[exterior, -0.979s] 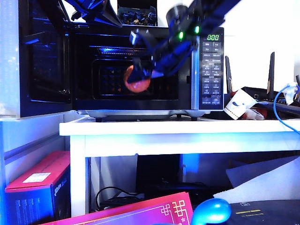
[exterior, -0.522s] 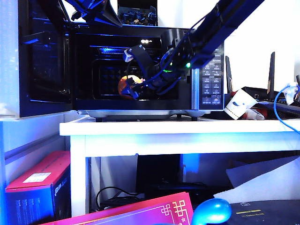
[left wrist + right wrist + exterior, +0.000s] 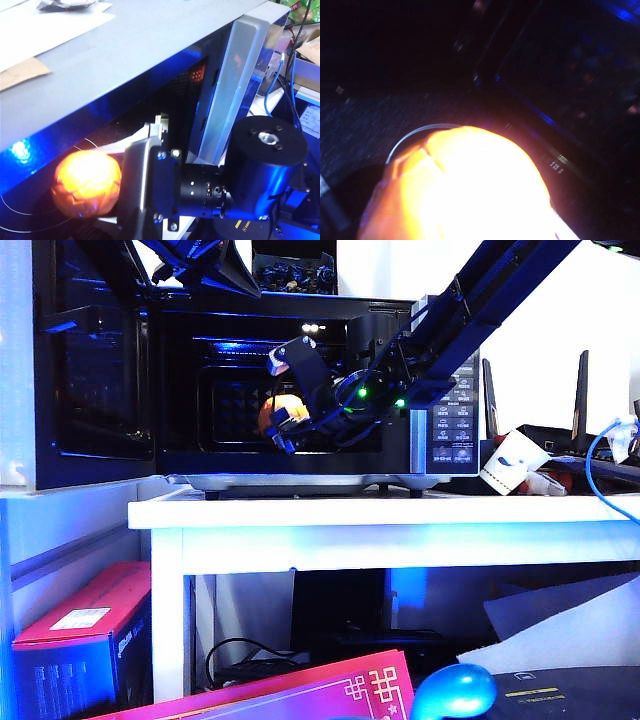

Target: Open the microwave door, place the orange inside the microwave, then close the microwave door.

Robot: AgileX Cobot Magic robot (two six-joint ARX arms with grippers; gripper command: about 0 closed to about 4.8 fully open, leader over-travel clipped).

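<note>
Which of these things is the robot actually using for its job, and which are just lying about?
In use:
- wide black glass-fronted microwave
- its glossy black door, swung open
- small round orange
- right gripper, jaws around the orange
- left gripper, at the microwave's top

Lying about:
- red cardboard box
- blue cable

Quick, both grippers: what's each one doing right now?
Right gripper: inside the microwave, closed on the orange.
Left gripper: at the microwave's top, empty and keeping still; whether it is open or shut cannot be told.

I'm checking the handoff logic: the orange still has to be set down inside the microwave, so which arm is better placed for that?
Right. The right gripper is inside the microwave, closed on the orange low over the glass turntable. The left gripper is up at the microwave's top, empty, though whether it is open or shut cannot be told; its camera only looks in from above beside the open microwave door.
</note>
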